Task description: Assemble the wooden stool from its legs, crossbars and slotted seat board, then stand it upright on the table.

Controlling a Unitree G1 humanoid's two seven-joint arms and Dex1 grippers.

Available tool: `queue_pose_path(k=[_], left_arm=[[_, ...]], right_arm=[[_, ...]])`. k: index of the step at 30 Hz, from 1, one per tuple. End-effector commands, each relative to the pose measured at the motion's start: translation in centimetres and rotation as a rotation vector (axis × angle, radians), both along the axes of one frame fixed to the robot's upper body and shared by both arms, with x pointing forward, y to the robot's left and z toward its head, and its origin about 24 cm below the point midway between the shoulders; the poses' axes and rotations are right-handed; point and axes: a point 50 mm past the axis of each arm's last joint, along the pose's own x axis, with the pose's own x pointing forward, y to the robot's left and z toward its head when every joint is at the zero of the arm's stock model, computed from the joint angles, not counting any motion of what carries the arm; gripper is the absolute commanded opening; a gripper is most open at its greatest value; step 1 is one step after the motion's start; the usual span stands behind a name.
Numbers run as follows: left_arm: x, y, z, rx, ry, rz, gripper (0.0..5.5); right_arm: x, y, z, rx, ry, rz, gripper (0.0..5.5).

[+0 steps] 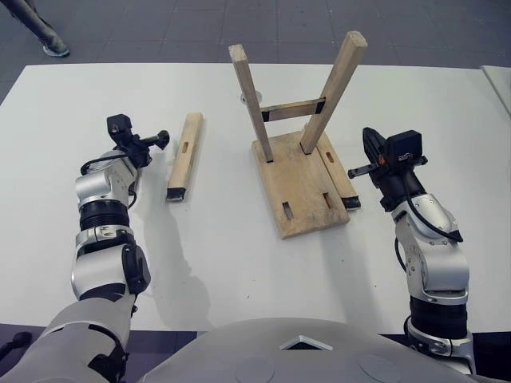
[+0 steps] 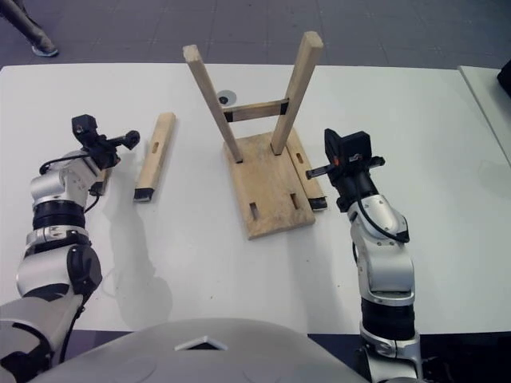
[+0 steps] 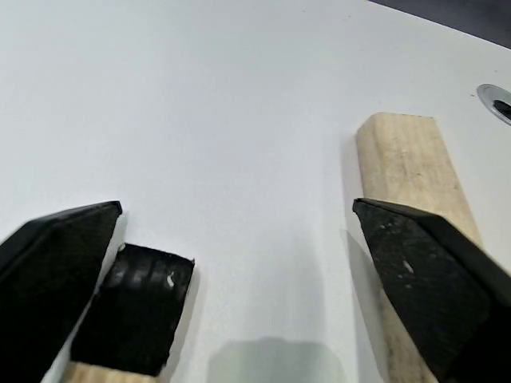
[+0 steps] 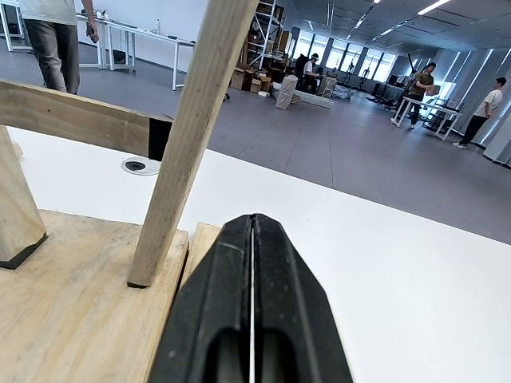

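The slotted seat board (image 1: 297, 191) lies flat at the table's middle. Two legs (image 1: 250, 100) (image 1: 335, 88) stand in it, leaning apart, joined by a crossbar (image 1: 291, 109). A third leg (image 1: 338, 174) lies along the board's right edge. A loose leg (image 1: 185, 154) lies to the left of the board. My left gripper (image 1: 144, 136) hovers open just left of that loose leg (image 3: 411, 159); a black-tipped wooden piece (image 3: 136, 307) lies by its other finger. My right gripper (image 1: 369, 137) is shut on nothing, just right of the lying leg, and points at the standing leg (image 4: 188, 136).
The white table (image 1: 239, 263) has bare room in front of the board and at both sides. A round grommet hole (image 2: 226, 97) sits behind the stool parts. Another table's edge (image 1: 499, 80) shows at the far right.
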Motion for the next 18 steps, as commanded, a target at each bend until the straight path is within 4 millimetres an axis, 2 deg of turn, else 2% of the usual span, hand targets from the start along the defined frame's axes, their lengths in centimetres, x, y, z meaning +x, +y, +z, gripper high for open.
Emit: queue_pose_path(k=[1,4,6,10,18], left_arm=[[-1.6,2.2,2.9,0.156,-0.147,-0.006,5.39],[-3.6,3.4,4.9,0.268,-0.229,-0.07,5.39],[-5.1,4.0,5.5,0.302,-0.237,-0.137,5.39],[-8.2,5.0,4.4,0.317,-0.14,-0.244,5.39],[-11.0,5.4,1.1,0.281,0.03,-0.225,4.19]], right_arm=[[-0.1,0.0,-0.3,-0.001,0.017,-0.003,0.0],[-0.3,-0.1,-0.4,0.0,0.021,-0.009,0.0],[-0.5,-0.1,-0.5,0.002,0.023,-0.016,0.0],[-0.7,-0.1,-0.6,0.005,0.026,-0.025,0.0],[-0.6,0.0,-0.6,0.006,0.026,-0.022,0.0]])
